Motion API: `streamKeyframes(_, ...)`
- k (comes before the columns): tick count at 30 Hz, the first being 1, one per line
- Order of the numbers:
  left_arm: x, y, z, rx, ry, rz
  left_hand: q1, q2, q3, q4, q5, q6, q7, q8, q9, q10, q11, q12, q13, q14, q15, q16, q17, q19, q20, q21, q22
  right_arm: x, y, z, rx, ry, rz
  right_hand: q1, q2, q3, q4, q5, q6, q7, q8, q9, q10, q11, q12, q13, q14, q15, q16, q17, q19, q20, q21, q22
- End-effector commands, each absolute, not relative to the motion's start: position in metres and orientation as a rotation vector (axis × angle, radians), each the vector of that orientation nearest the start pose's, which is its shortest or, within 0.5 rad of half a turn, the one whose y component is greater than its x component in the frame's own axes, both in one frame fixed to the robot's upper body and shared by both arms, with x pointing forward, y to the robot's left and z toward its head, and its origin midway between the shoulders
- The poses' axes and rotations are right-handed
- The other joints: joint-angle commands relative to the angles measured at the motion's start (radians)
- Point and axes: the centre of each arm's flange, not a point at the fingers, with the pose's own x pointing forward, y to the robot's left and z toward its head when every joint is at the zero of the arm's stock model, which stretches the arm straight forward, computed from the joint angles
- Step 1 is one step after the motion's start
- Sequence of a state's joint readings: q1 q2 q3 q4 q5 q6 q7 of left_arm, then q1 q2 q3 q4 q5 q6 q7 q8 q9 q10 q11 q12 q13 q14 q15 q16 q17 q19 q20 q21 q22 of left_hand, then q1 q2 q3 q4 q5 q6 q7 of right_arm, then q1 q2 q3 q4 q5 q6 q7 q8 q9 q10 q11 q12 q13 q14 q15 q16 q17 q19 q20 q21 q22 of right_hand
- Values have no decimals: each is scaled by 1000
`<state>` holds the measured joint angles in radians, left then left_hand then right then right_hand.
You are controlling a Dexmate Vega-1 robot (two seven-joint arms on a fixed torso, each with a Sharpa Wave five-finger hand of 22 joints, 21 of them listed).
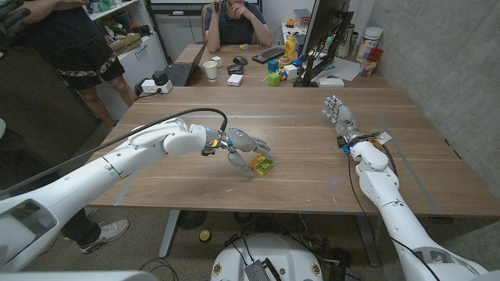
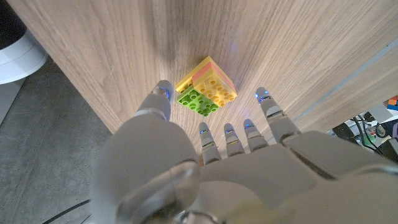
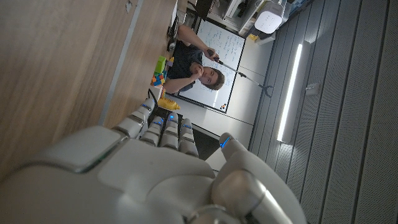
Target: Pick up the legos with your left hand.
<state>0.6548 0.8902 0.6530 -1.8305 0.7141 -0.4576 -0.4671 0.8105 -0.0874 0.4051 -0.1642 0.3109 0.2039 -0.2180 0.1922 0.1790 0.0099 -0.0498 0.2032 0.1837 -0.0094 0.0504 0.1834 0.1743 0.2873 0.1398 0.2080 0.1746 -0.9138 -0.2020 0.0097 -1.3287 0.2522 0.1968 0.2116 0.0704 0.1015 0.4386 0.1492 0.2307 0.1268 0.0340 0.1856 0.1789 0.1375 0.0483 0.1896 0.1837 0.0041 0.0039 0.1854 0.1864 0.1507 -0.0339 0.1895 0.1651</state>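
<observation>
Legos sit unheld under the spread left hand; closing off-centre could skid them across the desk.

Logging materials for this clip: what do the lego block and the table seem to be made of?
Lego block: looks like hard moulded plastic, glossy, judging by its bright yellow, green and pinkish bricks with round studs. Table: wood or a wood-look laminate, matte, with brown grain streaks; which one I cannot tell.
</observation>
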Motion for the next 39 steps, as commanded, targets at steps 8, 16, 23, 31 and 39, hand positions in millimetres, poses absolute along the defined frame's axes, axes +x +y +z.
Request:
streamKeyframes(8,561,153,-26,1979,-894,-634,15,6,-15,12,-7,-14,-1,-8,3,-43,7,-13,3,-2,11,0,4,8,3,-2,4,648,-296,-21,-36,-654,168,-8,21,-2,-1,6,15,1,7,4,8,-1,7,5,3,12,8,1,7,-1,3,5)
streamKeyframes(16,567,148,-36,1910,-939,-642,9,11,-31,24,-11,-44,0,-17,2,-56,9,-13,4,1,12,1,5,20,-2,0,5,649,-297,-16,-51,-664,185,-8,18,-2,-3,6,20,2,8,4,12,0,8,5,5,12,8,1,5,-1,2,5)
streamKeyframes(23,571,138,-49,1876,-950,-688,21,46,-38,34,-15,-60,-1,-12,3,-34,13,2,3,37,7,13,5,76,-21,17,6,652,-298,-15,-56,-666,192,-8,16,-4,-4,7,22,3,9,4,16,1,9,5,5,13,7,1,4,-2,2,5)
streamKeyframes(31,575,131,-56,1883,-890,-767,87,106,-57,22,-43,42,13,14,4,110,15,41,2,187,-28,37,4,207,-71,45,6,651,-299,-13,-55,-675,183,-9,14,-5,-4,7,23,2,8,4,16,4,8,5,6,12,8,1,3,-1,2,5)
streamKeyframes(39,576,129,-55,1889,-871,-778,201,153,-63,4,-75,297,110,54,9,369,-18,78,4,484,-160,76,9,467,-164,120,11,651,-300,-12,-53,-676,175,-9,14,-6,-4,8,23,3,8,4,20,4,10,5,14,12,10,1,4,0,2,5)
